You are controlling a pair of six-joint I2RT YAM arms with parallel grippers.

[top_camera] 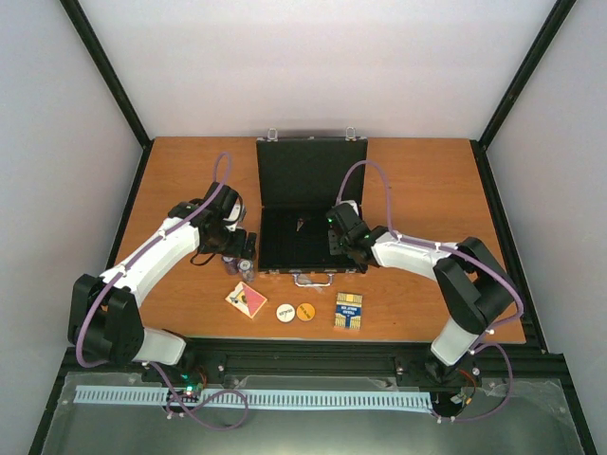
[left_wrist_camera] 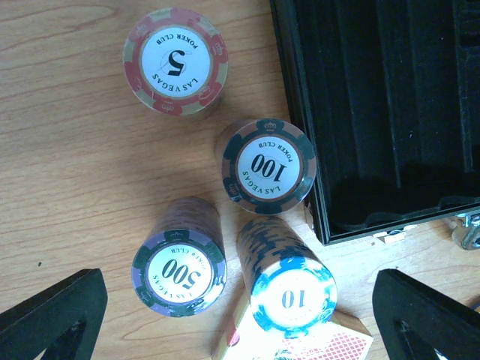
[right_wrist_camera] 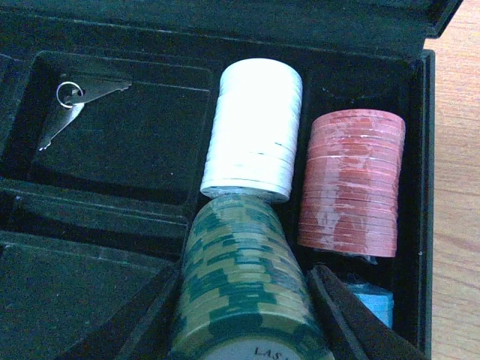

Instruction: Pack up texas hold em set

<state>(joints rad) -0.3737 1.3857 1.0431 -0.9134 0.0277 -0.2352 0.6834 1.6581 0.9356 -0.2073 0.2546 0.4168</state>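
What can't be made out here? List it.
- Right wrist view: green striped chip stack between the right fingers, face cut off by the bottom edge.
- Right wrist view: light blue chips in the black case, behind a finger.
- Left wrist view: red card deck, under the blue 10 chip stack, cut by the edge.
- Top view: white round disc's lettering, too small.

Your left arm point(top_camera: 152, 254) and right arm point(top_camera: 410, 252) wear smooth white shells between chunky black joint housings point(top_camera: 102, 318); a thin purple cable point(top_camera: 224, 169) loops along each, and matte black wedge-shaped fingers point(left_wrist_camera: 52, 319) tip them.
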